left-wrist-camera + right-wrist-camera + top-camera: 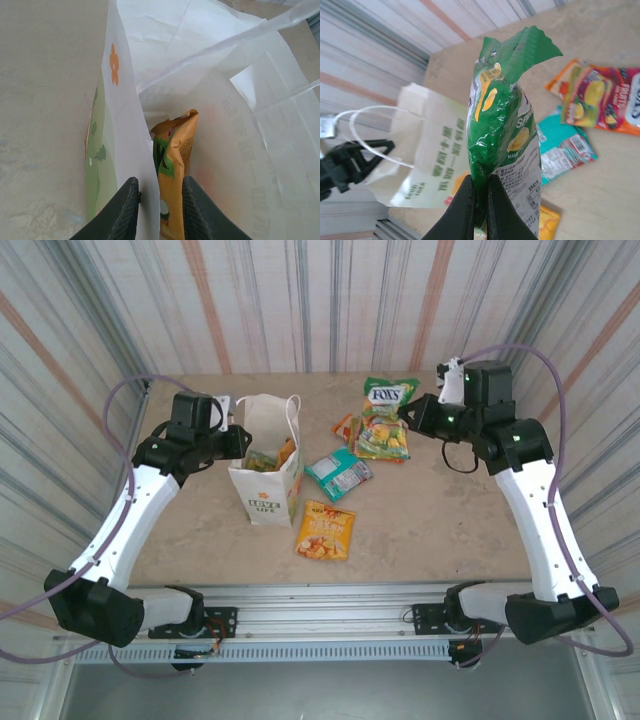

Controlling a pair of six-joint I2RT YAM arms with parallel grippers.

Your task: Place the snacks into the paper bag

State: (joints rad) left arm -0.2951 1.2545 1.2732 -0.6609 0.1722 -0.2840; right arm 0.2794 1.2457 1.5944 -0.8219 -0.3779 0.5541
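One orange packet sits in the paper bag; the left claw is slightly spread astride its wall; the right claw pinches a green packet; several snacks lie on the table.

Worktop: beige, stone-patterned. Bag stands upright, centre left of the frame. Orange packet lies flat at its lower right, teal packet above that. Red packet further up overlaps the small packet.
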